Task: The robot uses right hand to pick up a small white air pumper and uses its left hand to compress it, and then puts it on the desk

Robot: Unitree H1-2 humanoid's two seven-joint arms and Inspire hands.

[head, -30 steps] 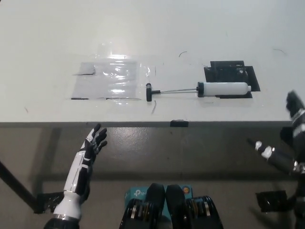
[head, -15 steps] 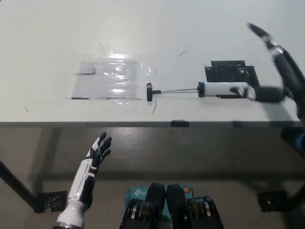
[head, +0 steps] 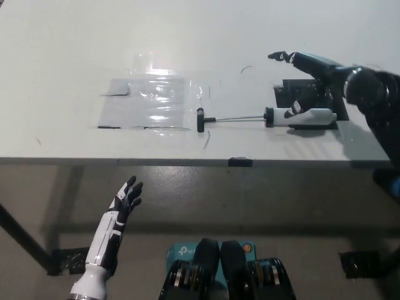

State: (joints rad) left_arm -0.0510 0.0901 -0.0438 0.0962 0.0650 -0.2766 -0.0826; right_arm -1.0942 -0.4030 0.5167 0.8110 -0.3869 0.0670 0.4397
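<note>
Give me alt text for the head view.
A black right hand hovers open over a white air pump lying on a white desk, its rod extended leftward. The white left hand waits open below the desk edge.

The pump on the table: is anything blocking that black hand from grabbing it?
Nothing visible does. The right hand hovers open right over the air pumper, which lies on the table with its rod extended. The left hand rests open below the table edge.

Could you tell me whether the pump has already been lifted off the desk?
No, the air pump lies flat on the desk with its rod drawn out, while the right robot hand is spread open over its white barrel.
</note>
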